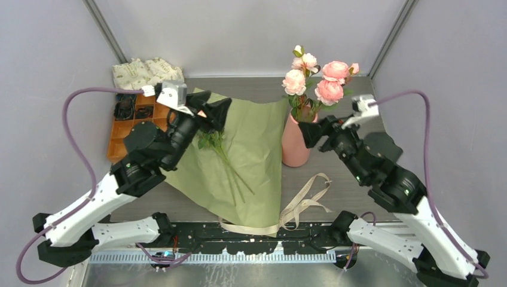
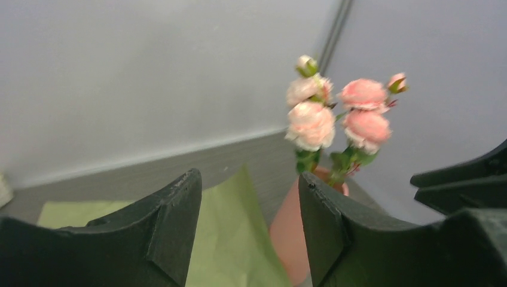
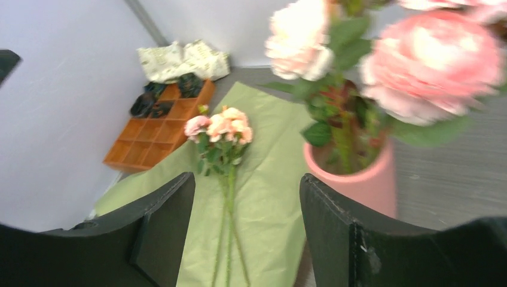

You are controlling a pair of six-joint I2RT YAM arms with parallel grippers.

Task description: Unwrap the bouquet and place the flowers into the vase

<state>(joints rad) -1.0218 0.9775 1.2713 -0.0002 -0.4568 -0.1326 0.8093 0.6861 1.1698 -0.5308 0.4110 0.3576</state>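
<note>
**Task items.** The vase (image 1: 295,143), a plain salmon-pink cylinder, stands upright on the bench (image 1: 239,86) at the right edge of the wrapping sheet. It holds the flowers (image 1: 317,78): several pink and peach rose-like blooms with small buds and green leaves, rising well above its mouth. A loose sprig (image 3: 222,128) of smaller pink and peach blooms lies flat on the sheet, its thin green stems running toward the near edge. The bouquet wrapper (image 1: 257,149) is opened out as a broad olive-green sheet, lightly creased, lying flat at mid-bench. The beige ribbon (image 1: 302,200) lies untied in loose loops off the sheet's near right corner.

**Fingers.** The left fingers (image 2: 173,227) stand apart with nothing between them. In the top view they hang over the far left part of the sheet and hide the sprig's blooms. The right fingers (image 3: 167,221) are likewise apart and empty, close to the vase on its right side. Contact with the vase cannot be determined.

**Surface and room.** The bench is dark grey. An orange compartment tray (image 1: 122,128) sits at the far left, with dark items (image 1: 125,107) in its far cells. A cream printed cloth bundle (image 1: 146,73) lies just behind it. Pale grey walls enclose three sides, with metal posts in the two far corners.
</note>
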